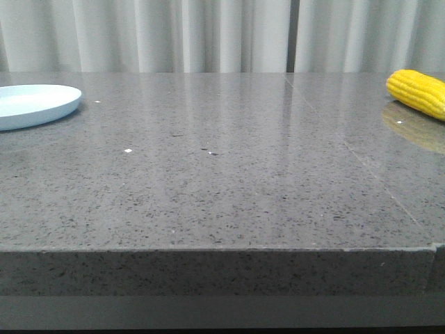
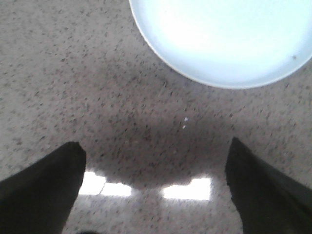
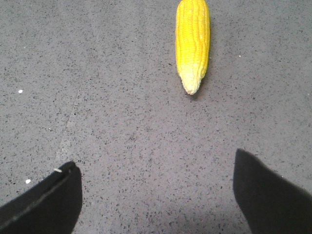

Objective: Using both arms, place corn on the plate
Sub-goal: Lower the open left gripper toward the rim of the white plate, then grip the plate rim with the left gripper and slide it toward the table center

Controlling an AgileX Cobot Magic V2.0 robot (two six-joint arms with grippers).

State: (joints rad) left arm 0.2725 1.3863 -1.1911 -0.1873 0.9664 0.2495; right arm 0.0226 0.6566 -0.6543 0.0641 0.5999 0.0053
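My left gripper (image 2: 155,187) is spread wide, grasping nothing; the plate (image 2: 224,39) lies just ahead of it, bare. My right gripper (image 3: 156,195) is likewise released, the corn cob (image 3: 192,44) ahead of it, untouched. I judge the task not yet started.

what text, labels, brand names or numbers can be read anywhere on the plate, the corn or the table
None: no view shows any text.
The plate: plain pale blue-white, no print or mark apart from a tiny dark speck near its rim.
The corn: only rows of yellow kernels, no sticker.
The table: speckled grey stone with a few white flecks, no lettering.
The left hand and right hand: plain black fingers, no label visible.
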